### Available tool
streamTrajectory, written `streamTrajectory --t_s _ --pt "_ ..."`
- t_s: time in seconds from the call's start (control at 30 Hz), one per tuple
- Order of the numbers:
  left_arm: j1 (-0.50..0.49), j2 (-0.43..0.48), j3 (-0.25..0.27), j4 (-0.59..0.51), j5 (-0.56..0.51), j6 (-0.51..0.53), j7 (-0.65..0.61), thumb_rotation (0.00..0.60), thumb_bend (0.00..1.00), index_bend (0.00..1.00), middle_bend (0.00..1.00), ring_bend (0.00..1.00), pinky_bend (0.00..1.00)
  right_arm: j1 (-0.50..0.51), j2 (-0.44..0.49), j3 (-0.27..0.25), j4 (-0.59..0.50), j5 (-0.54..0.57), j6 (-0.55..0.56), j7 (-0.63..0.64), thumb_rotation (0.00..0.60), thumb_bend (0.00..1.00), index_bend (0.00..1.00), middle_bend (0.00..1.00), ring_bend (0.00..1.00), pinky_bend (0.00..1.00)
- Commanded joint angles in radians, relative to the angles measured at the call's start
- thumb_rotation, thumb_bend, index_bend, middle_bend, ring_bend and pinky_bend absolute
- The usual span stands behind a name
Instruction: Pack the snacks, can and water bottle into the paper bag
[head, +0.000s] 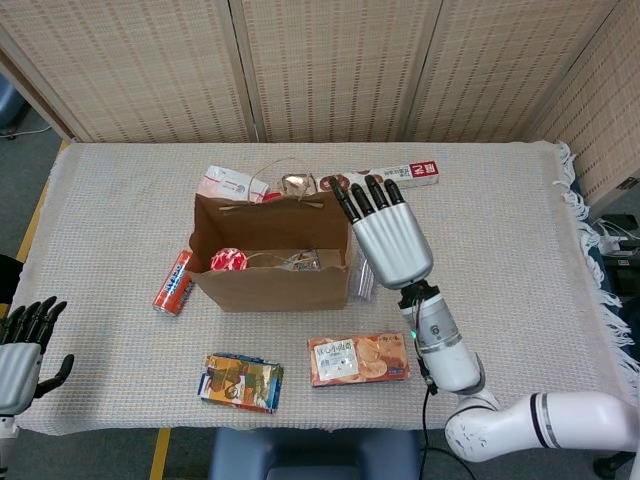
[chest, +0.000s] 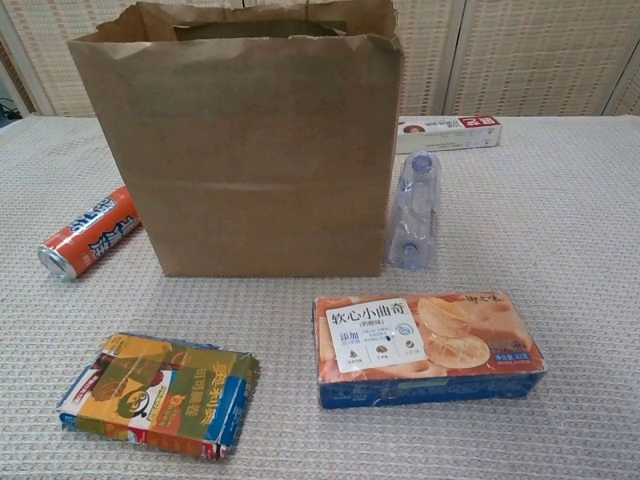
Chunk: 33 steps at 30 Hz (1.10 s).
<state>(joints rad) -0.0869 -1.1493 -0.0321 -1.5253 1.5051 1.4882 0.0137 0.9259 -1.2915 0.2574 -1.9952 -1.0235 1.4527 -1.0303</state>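
The brown paper bag (head: 270, 275) (chest: 250, 150) stands upright mid-table, and a red-lidded canister (head: 228, 260) shows inside it. My right hand (head: 390, 235) hovers just right of the bag with its fingers straight and apart, holding nothing. It covers most of the water bottle (head: 362, 284) (chest: 415, 210), which lies against the bag's right side. An orange can (head: 173, 282) (chest: 88, 232) lies left of the bag. In front lie a cookie box (head: 358, 358) (chest: 425, 345) and a colourful snack pack (head: 240, 382) (chest: 160, 392). My left hand (head: 20, 350) hangs open off the table's front left corner.
A long red-and-white box (head: 395, 177) (chest: 447, 132) lies behind the bottle. A white-and-pink pack (head: 232, 184) and a brownish snack (head: 298, 184) lie behind the bag. The chest view shows neither hand.
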Motion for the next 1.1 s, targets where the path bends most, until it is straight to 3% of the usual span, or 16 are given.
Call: streamTrajectory --t_s 0.03,0.17,0.3,0.5,0.9,1.1 --pt "0.000 -0.001 0.000 -0.001 -0.001 0.001 0.005 0.600 0.39 0.06 0.00 0.00 0.00 -0.117 0.133 -0.082 -0.026 -0.079 -0.026 0.171 0.600 0.21 0.09 0.27 0.17 0.29" --pt "0.002 -0.004 -0.001 -0.003 -0.003 0.004 0.014 0.600 0.39 0.06 0.00 0.00 0.00 -0.172 0.188 -0.144 0.028 -0.109 -0.091 0.269 0.600 0.20 0.09 0.27 0.17 0.29" --pt "0.002 -0.006 -0.003 -0.004 -0.005 0.005 0.023 0.600 0.39 0.06 0.00 0.00 0.00 -0.178 0.191 -0.191 0.102 -0.103 -0.191 0.281 0.600 0.12 0.07 0.26 0.16 0.29" --pt "0.002 -0.007 -0.004 -0.005 -0.007 0.004 0.026 0.600 0.39 0.06 0.00 0.00 0.00 -0.125 0.117 -0.223 0.222 -0.073 -0.318 0.142 0.600 0.02 0.00 0.20 0.11 0.23" --pt "0.000 0.000 -0.002 -0.001 -0.004 -0.001 0.003 0.600 0.39 0.06 0.00 0.00 0.00 0.001 -0.059 -0.267 0.384 -0.023 -0.502 -0.115 0.600 0.00 0.00 0.15 0.05 0.12" --pt "-0.001 0.001 -0.002 -0.001 -0.003 -0.003 -0.003 0.600 0.39 0.06 0.00 0.00 0.00 0.031 -0.125 -0.280 0.461 -0.001 -0.545 -0.155 0.600 0.00 0.00 0.15 0.05 0.12"
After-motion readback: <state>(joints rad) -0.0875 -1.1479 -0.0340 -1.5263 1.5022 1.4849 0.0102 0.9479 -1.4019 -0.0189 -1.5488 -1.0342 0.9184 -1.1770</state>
